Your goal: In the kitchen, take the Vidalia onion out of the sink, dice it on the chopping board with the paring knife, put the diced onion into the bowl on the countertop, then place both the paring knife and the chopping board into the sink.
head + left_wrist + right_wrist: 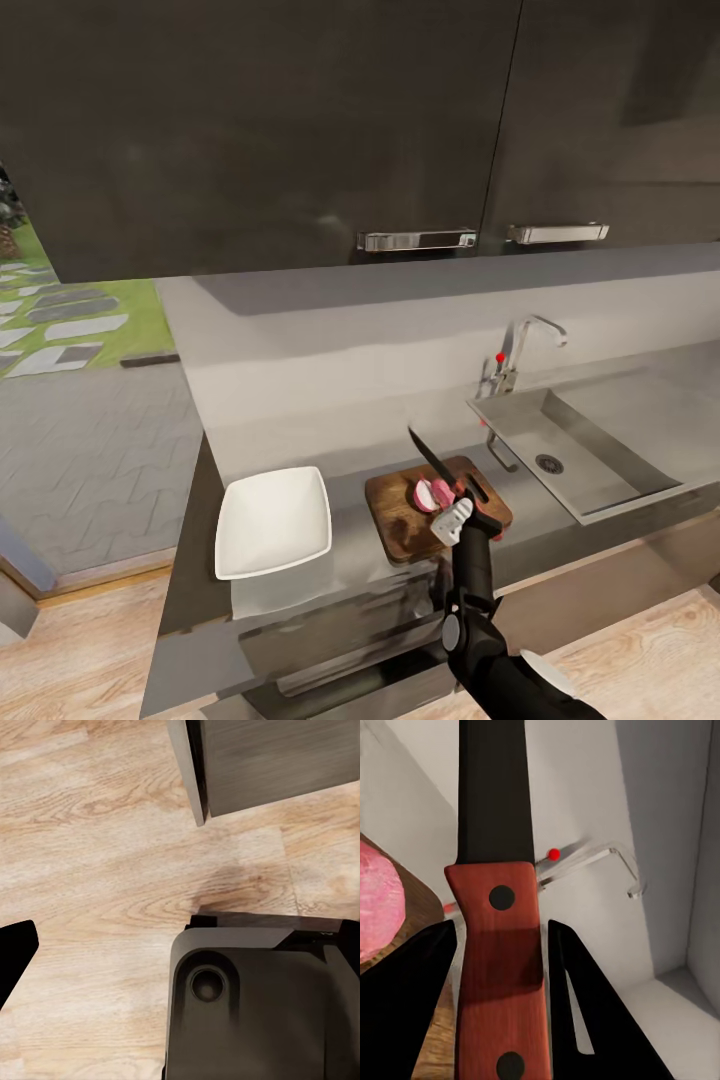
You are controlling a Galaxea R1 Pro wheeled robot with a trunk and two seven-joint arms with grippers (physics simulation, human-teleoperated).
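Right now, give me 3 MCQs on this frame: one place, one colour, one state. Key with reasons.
1. Where is the onion?
A. in the sink
B. on the board
C. in the bowl

2. What colour is the knife handle?
A. red
B. blue
C. white

3. What is the right gripper doing?
A. hanging open over the bowl
B. shut on the tap
C. shut on the knife

Key:
1 B: the pink onion lies on the brown board, between the bowl and the sink.
2 A: the right wrist view shows a red handle with dark rivets.
3 C: its fingers flank the handle, blade pointing up and away.
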